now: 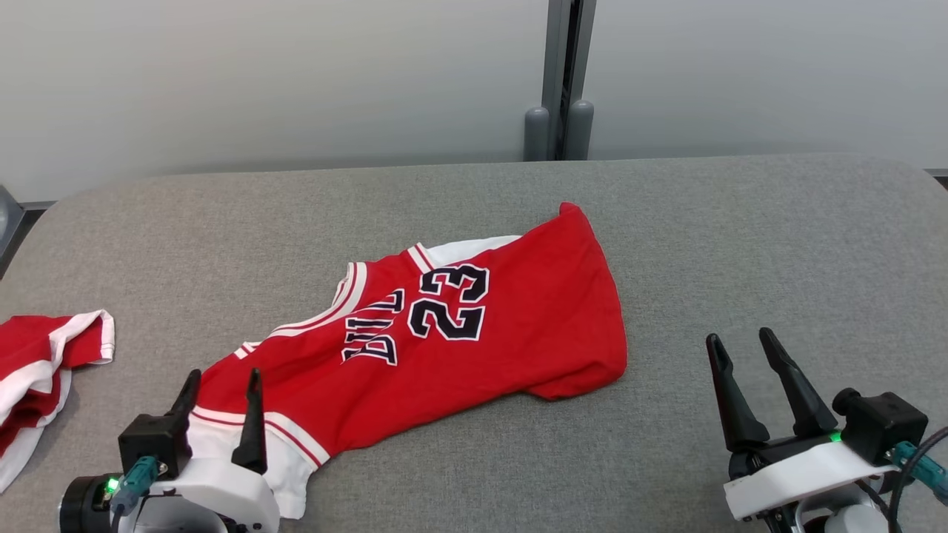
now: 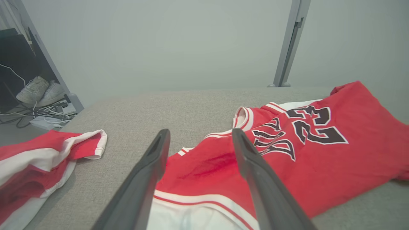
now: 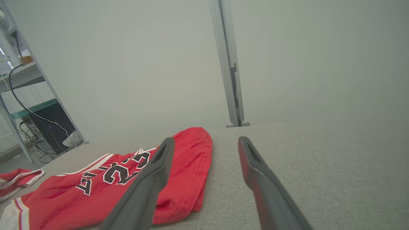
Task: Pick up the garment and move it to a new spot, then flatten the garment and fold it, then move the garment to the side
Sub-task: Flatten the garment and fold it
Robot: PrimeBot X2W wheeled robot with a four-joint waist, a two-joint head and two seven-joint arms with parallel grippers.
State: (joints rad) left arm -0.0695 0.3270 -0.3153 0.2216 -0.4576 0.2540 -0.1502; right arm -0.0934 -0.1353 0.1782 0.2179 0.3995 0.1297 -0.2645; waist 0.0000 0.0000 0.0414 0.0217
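Red garment (image 1: pixel 474 326) lies slantwise on the grey table (image 1: pixel 740 237), from the table's middle down toward its near left. It is not flat: the far end is bunched and the white-trimmed hem (image 1: pixel 296 451) is rumpled at the near end.

The left gripper (image 1: pixel 224 374) is at the table's near left, its two fingers spread apart above the cloth and clamped on nothing. The fingers do not touch the cloth. The right gripper (image 1: pixel 740 337) is at the table's near right, over bare surface and well apart from the garment, its fingers also spread and empty.

The main risk is probably at the hem. If the left fingers come down and close on it, they could pinch both layers together, and the fold would then lock in the wrinkles. If the arm comes down carelessly, a finger could snag the loose trim and drag the garment askew. A pull from the left alone, with the right gripper so far off, would likely twist it further. A second red-and-white cloth (image 1: pixel 37 363) at the table's left edge lies near enough to be swept up by a wide leftward move.
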